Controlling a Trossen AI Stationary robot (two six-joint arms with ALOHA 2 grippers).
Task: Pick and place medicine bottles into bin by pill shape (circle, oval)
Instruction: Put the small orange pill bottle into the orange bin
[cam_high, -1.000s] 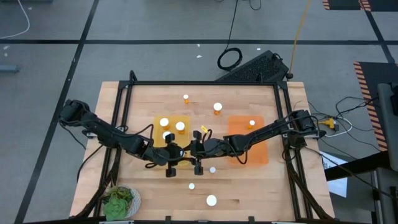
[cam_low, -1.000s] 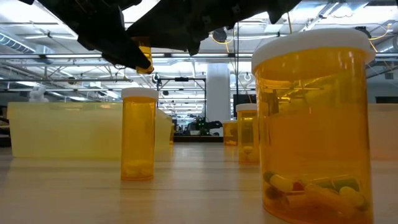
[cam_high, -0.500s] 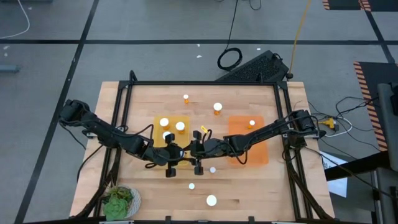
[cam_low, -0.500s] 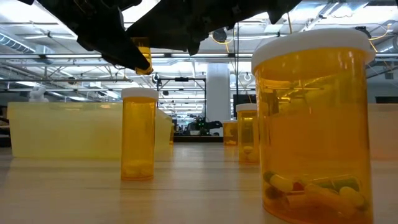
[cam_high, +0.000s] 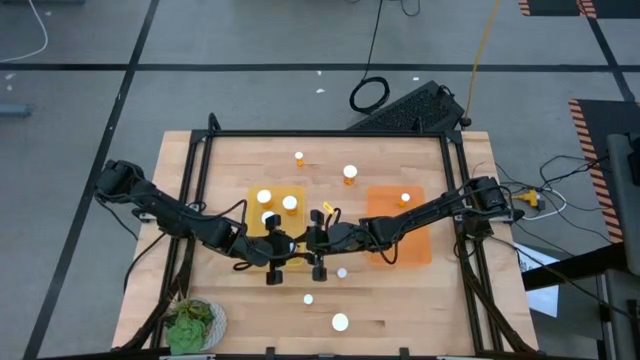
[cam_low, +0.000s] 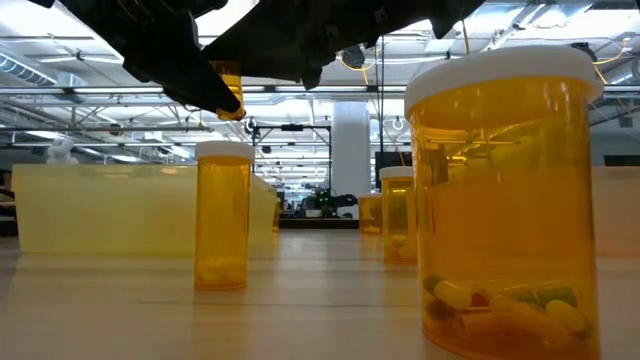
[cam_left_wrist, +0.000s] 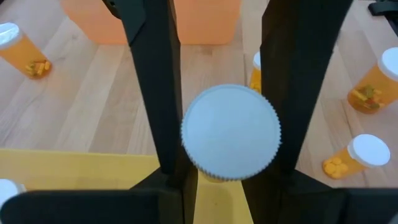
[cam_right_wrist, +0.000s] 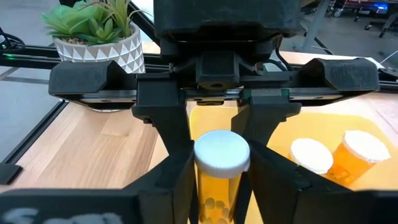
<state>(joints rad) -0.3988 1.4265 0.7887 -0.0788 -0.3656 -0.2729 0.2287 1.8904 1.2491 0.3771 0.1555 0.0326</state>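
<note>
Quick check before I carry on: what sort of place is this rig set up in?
Probably a lab or industrial workshop: a wooden table stands on grey concrete floor marked with tape lines, cables trail across it, and the low view shows exposed ceiling trusses in a large open hall.

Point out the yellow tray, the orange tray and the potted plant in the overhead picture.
yellow tray (cam_high: 296, 190): high view, on its bare far right corner.
orange tray (cam_high: 385, 200): high view, on a bare part of its floor near the far left corner.
potted plant (cam_high: 192, 322): high view, on its green leaves.
</note>
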